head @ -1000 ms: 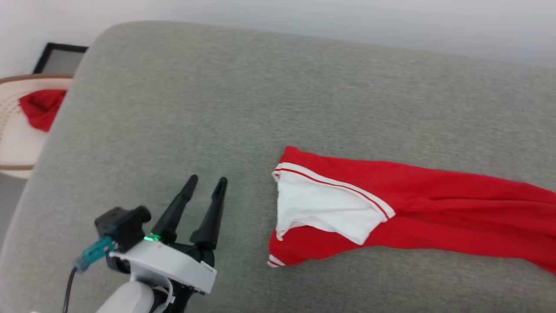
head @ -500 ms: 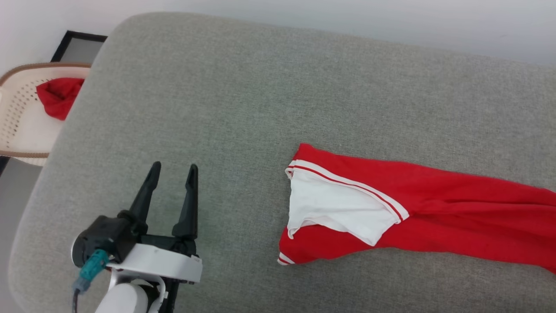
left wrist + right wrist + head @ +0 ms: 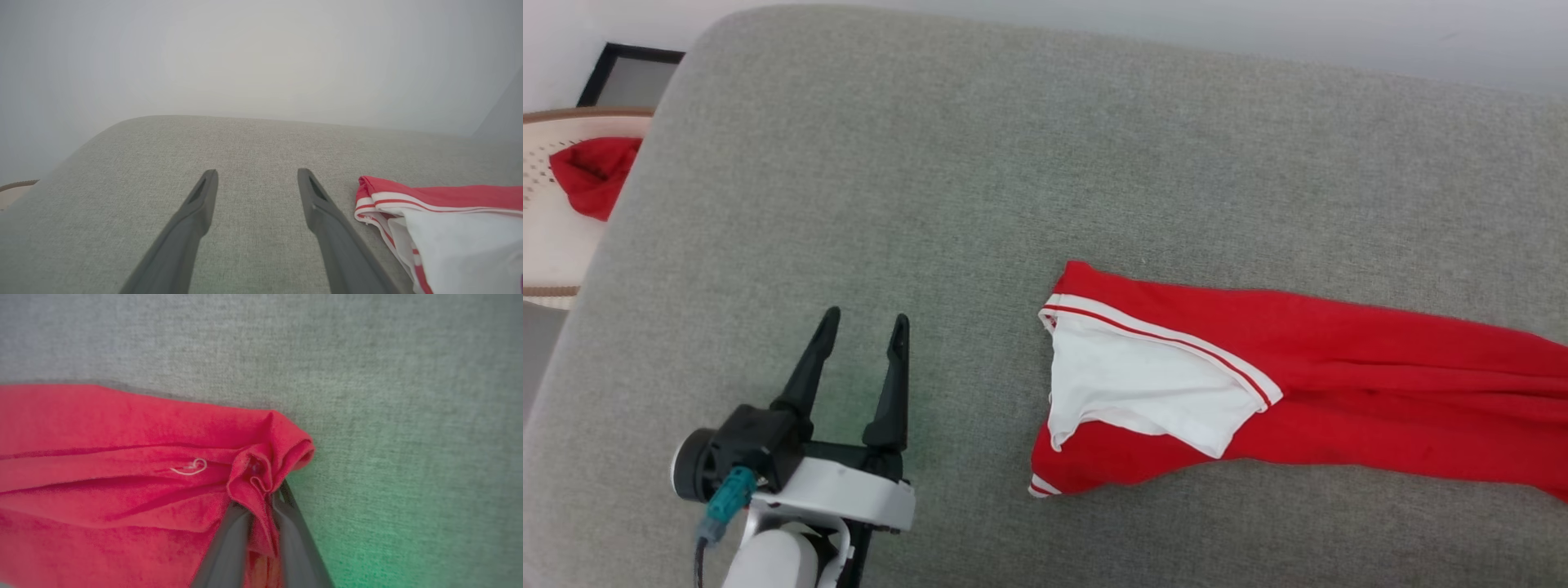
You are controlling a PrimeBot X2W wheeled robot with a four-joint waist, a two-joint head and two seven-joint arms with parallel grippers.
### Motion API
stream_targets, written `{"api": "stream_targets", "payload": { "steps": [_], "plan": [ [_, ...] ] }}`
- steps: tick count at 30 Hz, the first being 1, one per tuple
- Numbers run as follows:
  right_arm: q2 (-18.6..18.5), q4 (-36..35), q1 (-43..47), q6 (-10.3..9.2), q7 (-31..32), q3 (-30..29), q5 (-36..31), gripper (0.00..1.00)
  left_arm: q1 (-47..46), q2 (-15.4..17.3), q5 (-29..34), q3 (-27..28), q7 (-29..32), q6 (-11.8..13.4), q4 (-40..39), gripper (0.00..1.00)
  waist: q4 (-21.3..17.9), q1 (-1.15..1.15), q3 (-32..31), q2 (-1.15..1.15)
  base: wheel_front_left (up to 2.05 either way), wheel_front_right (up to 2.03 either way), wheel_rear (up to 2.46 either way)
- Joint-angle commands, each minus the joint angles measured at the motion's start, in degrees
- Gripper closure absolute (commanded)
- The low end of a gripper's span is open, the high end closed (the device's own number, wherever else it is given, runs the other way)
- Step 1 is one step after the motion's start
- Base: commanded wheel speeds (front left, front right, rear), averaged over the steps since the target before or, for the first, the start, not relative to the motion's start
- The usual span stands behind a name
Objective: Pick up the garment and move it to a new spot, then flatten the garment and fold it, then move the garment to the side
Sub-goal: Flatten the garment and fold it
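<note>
The garment (image 3: 1339, 384) is red with a white panel and striped trim, and lies stretched out on the right half of the grey cushion (image 3: 931, 163). Its white end points left and its far end runs off the right edge of the head view. My left gripper (image 3: 866, 316) hovers open to the left of it with nothing between its fingers. In the left wrist view the left gripper (image 3: 257, 173) has the garment's striped edge (image 3: 408, 198) just to the right. In the right wrist view my right gripper (image 3: 261, 498) is shut on a bunched red corner of the garment (image 3: 122, 477).
A pale woven basket (image 3: 547, 261) stands off the cushion's left edge with a plain red cloth (image 3: 588, 175) in it. A black frame (image 3: 629, 73) leans on the wall behind. The cushion's rounded left edge drops off beside my left arm.
The head camera has shifted a little. My left gripper has swung a little to the left and stays open. The garment lies as before.
</note>
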Motion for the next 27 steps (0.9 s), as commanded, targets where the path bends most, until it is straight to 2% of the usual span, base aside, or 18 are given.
{"api": "stream_targets", "payload": {
  "steps": [1, 7, 12, 22, 27],
  "plan": [
    [4.6, 1.5, 2.2, -0.06, 1.2, 2.4, -1.0, 1.0, -0.6, -0.5, 1.2, 1.0, 0.0, -0.7, 0.5, 0.0, -0.3, 0.0, 0.2, 0.0, 0.0, 0.0, 0.0],
    [4.7, 1.3, 0.3, -0.08, -1.0, -0.2, -1.7, 1.0, -0.2, -1.1, 2.5, 3.4, 0.0, -1.6, 0.7, 0.0, -1.6, 0.0, 0.1, 0.0, 0.0, 0.0, 0.0],
    [2.5, 3.2, -0.2, -0.28, -4.2, -4.9, -1.8, 1.0, 0.3, -1.8, 3.4, 5.5, 0.0, -2.3, -0.4, 0.0, -3.3, 0.0, 0.1, 0.0, 0.0, 0.0, 0.0],
    [-2.8, 15.4, 1.3, -0.08, -14.0, -17.3, -1.6, 1.0, 1.7, -2.7, 5.0, 8.3, 0.0, -3.2, -2.3, 0.0, -5.9, 0.0, 1.5, 0.0, 0.0, 0.0, 0.0],
    [-3.5, 19.1, 0.0, -0.07, -17.8, -20.0, -0.7, 1.0, 1.7, -2.9, 5.4, 8.9, 0.0, -3.7, -2.3, 0.0, -6.7, 0.0, 1.5, 0.0, 0.0, 0.0, 0.0]
  ]
}}
